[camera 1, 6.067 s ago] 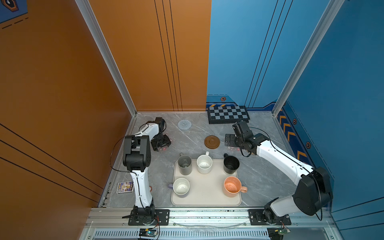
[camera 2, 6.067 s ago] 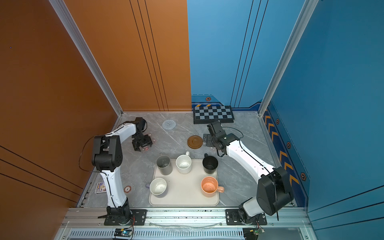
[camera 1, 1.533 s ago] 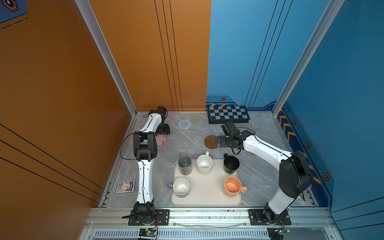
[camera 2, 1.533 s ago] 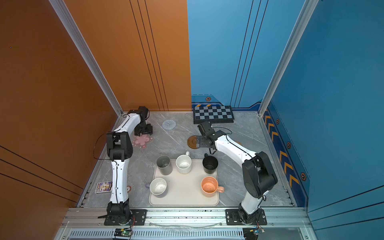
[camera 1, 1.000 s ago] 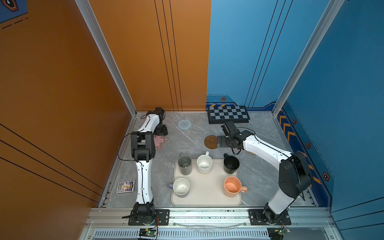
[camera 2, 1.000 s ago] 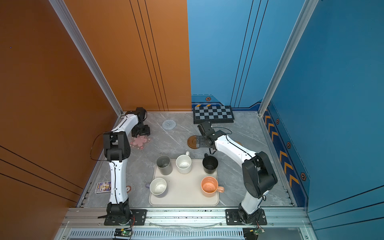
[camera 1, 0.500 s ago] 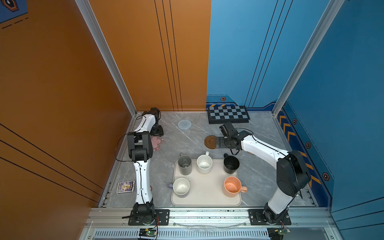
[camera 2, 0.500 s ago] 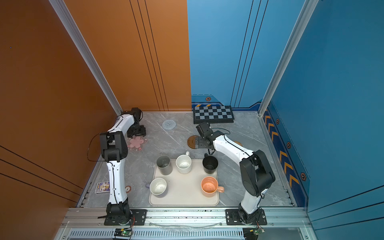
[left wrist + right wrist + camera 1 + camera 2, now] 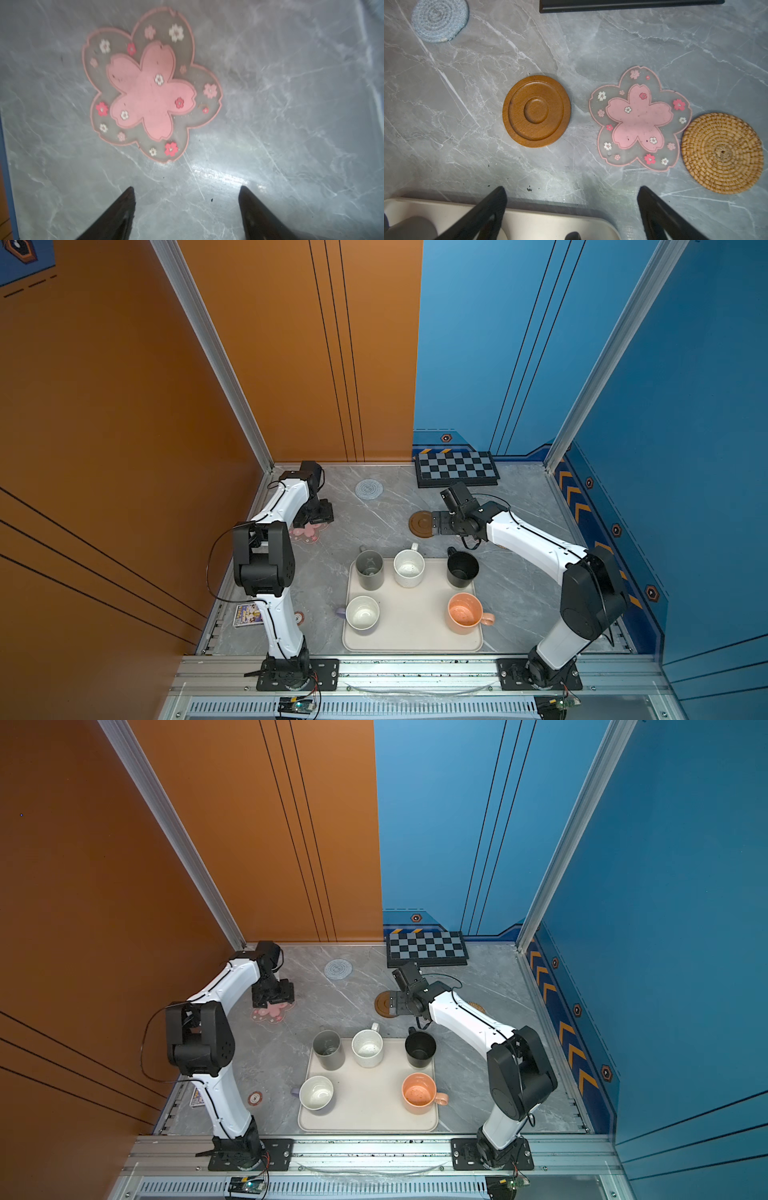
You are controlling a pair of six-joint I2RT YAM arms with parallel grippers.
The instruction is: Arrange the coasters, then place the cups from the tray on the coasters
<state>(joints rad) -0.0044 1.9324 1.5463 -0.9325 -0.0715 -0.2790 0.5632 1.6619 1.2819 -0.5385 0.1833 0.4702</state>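
Five cups stand on the cream tray (image 9: 413, 641): grey (image 9: 370, 571), speckled white (image 9: 409, 569), black (image 9: 462, 570), lavender (image 9: 362, 614) and peach (image 9: 465, 614). A pink flower coaster (image 9: 306, 534) (image 9: 145, 91) lies flat at the left, and my left gripper (image 9: 317, 515) (image 9: 186, 188) hangs open above its front edge, empty. The brown ringed coaster (image 9: 420, 524) (image 9: 536, 111), a second pink flower coaster (image 9: 639, 118) and the rattan coaster (image 9: 721, 153) lie in a row behind the tray. My right gripper (image 9: 441, 523) (image 9: 572, 188) hovers open and empty between that row and the tray. The knitted coaster (image 9: 369, 488) lies farther back.
A chequered board (image 9: 456, 468) lies against the back wall. A small round sticker (image 9: 255, 1097) and a picture card (image 9: 248, 614) lie at the front left by the left arm's base. Orange and blue walls close in the table.
My left arm has swung toward the left wall and its gripper has lifted off the pink flower coaster, which lies free. The right gripper has edged slightly left.
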